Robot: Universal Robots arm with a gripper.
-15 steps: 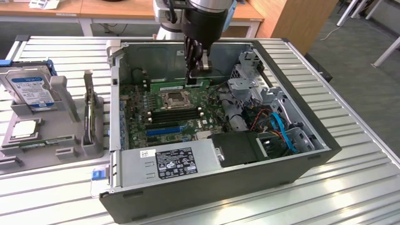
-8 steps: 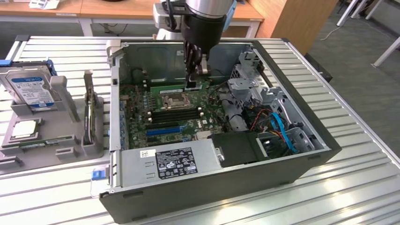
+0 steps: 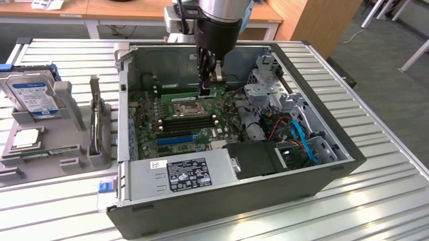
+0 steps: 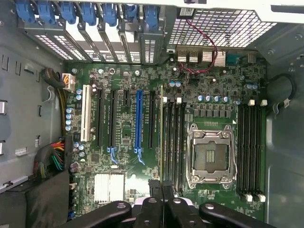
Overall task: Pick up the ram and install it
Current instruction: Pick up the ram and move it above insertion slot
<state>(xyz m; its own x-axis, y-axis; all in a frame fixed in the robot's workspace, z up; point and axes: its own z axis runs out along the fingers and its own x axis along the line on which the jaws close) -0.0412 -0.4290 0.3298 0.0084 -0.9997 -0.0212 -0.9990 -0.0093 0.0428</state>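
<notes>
Caught mid-install inside the open case (image 3: 221, 211), on the slatted surface (image 3: 375, 201). Grips the ram (image 3: 178, 92) partway along its length in the hand (image 3: 210, 90), clamped shut on the stick — past the pick-up, short of a confirmed seating. Holds it level and edge-on over the middle of the board (image 3: 147, 130), well in from the case walls. Shows in the wrist view as a thin strip running along the outer edge of the slot bank (image 4: 173, 137) between the socket (image 4: 211, 154) and the long blue slot (image 4: 138, 121). Leaves the second bank (image 4: 250, 147), across the socket, unfilled. Hard to tell whether squarely over the outermost slot or just beside it, and whether touching it or hanging clear above. Judged as the alignment step. Calls for a slight sideways trim to centre the stick on one slot, with the white latches (image 4: 165, 100) out of the way at both ends, then a straight, even press down — no tilt, for fear of jamming one end or straining the board.
</notes>
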